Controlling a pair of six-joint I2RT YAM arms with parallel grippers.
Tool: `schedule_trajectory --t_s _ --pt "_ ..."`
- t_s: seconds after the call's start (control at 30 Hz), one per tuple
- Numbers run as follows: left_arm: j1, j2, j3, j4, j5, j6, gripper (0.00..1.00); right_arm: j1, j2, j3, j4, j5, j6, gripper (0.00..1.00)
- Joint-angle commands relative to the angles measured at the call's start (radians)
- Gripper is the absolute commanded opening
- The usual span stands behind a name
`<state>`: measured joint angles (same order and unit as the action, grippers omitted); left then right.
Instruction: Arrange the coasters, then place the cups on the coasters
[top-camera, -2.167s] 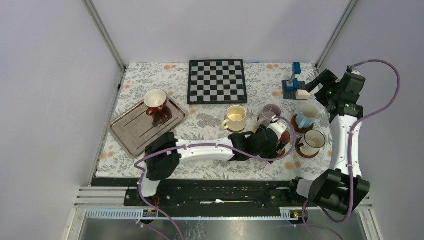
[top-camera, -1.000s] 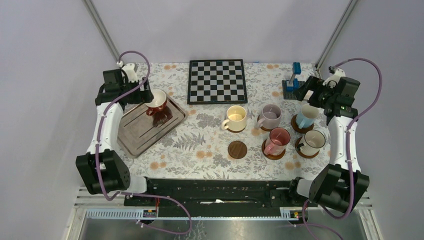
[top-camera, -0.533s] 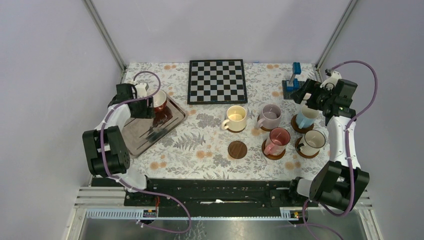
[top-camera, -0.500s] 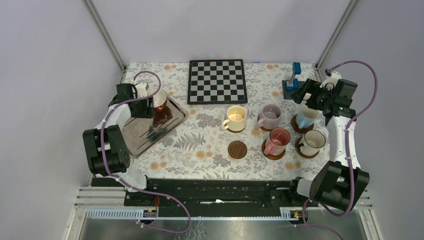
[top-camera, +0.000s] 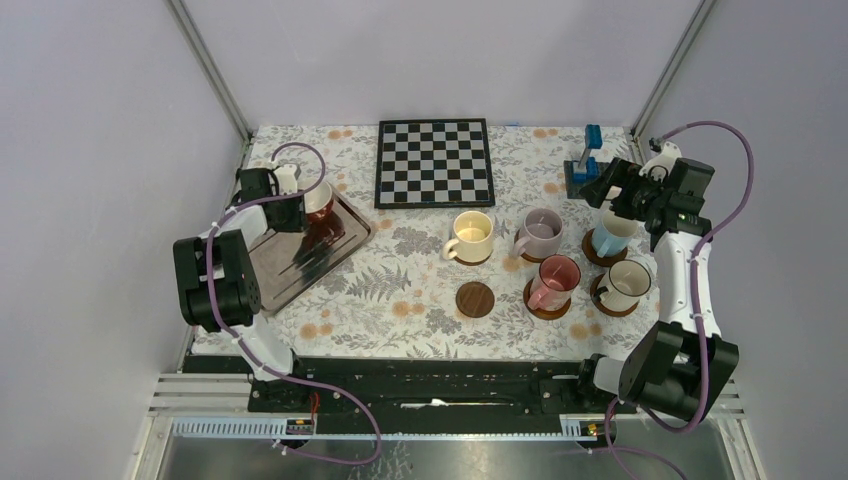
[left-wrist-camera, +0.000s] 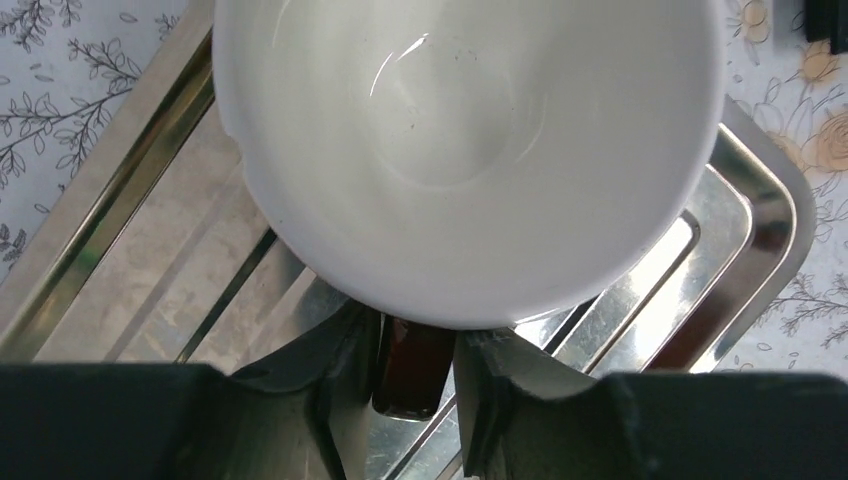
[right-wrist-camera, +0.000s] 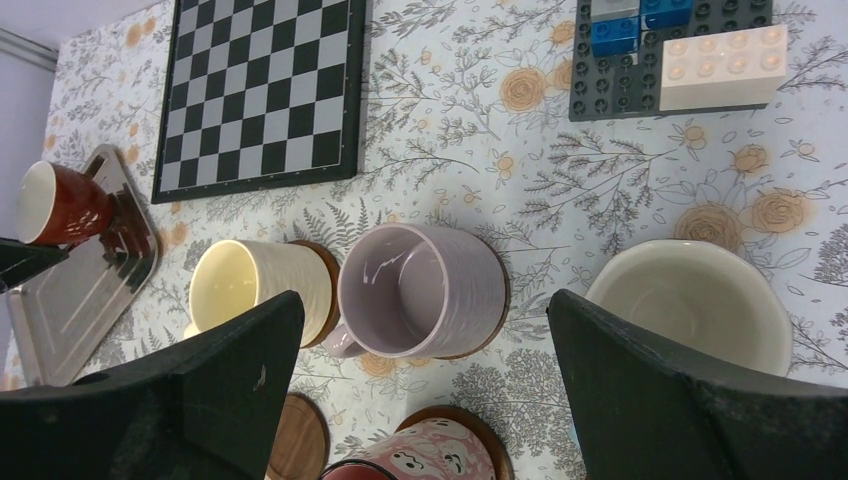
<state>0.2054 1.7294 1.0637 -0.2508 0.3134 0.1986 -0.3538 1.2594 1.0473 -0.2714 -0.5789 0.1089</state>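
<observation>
Now that the left tool (left-wrist-camera: 412, 395) has reached the tray (top-camera: 262, 272) and pinched the handle of the dark red cup (left-wrist-camera: 470, 150) on its far corner, that last cup can go to the bare coaster (top-camera: 475, 298) well off the tray; the right tool (right-wrist-camera: 430, 330) gapes open.

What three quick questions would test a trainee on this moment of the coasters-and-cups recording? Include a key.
1. Multiple choice: how many coasters carry no mug? A none, B one, C three.
2. True or false: the dark red mug sits on a coaster.
3. Which tool's fingers flank that mug's handle?
Key: 1 B, the bare coaster nearest the arms. 2 False, it stands on the metal tray. 3 The left tool.
</observation>
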Motion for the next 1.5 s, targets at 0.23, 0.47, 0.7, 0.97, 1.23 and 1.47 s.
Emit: schedule_trajectory --t_s 0.23,0.47,0.7,0.97,1.23,1.47 --pt "0.003 -0.076 -0.015 0.105 0.061 0.013 0.00 -0.002 0.006 0.011 -0.008 -0.041 -0.023 1.00" --pt "0.000 -0.225 -0.062 0.103 0.108 0.011 0.00 -0.002 0.012 0.020 -0.016 -0.056 -0.011 1.00" --pt "-0.064 -0.414 -0.057 0.078 0.128 -0.003 0.00 -0.002 0.004 0.017 -0.015 -0.059 -0.002 1.00" --pt "-0.368 -0.579 0.036 0.053 0.021 -0.049 0.00 -0.002 -0.012 0.018 -0.028 -0.061 -0.007 1.00" --pt "-0.684 -0.460 0.245 -0.079 -0.070 -0.150 0.00 -0.002 -0.019 0.030 -0.037 -0.065 0.007 1.00" --pt "-0.968 -0.397 0.289 -0.074 -0.129 -0.178 0.00 -0.002 -0.027 0.024 -0.037 -0.082 0.020 1.00"
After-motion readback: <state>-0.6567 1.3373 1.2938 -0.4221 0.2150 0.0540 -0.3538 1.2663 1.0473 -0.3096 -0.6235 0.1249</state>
